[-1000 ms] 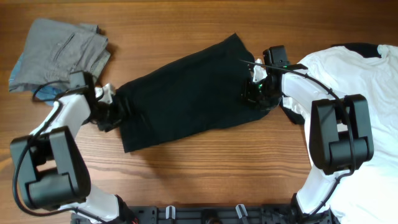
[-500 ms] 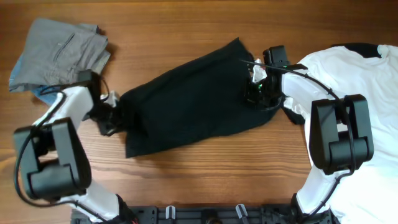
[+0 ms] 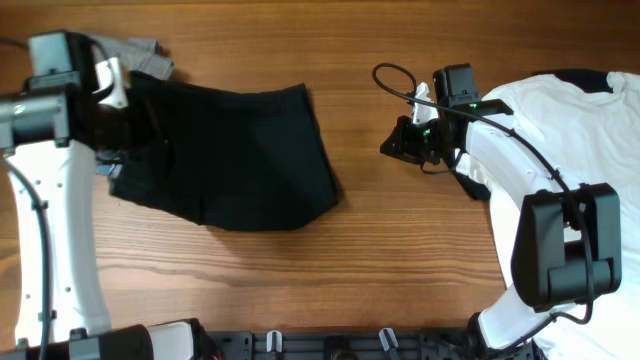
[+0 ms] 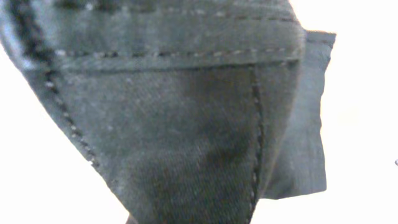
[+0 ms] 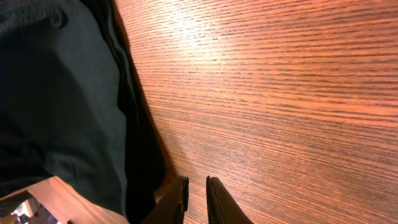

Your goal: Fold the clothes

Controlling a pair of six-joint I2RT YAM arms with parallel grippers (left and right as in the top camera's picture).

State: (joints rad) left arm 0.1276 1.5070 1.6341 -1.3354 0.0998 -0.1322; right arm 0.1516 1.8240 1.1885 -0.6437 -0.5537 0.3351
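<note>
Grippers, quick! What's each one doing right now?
Left gripper: closed, holding the shorts.
Right gripper: slightly open, empty.

The shorts are plain black, the T-shirt white, the table grainy reddish-brown.

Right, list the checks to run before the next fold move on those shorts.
1. Left gripper holding shorts: ok; fabric fills its camera, lifted with it.
2. Right gripper empty: ok; nothing between its fingers, over bare table.
3. Shorts lying flat: not ok; bunched near the left gripper.
4. Shorts apart from white T-shirt: ok.
5. Shorts clear of grey trousers: cannot tell; arm covers them.
</note>
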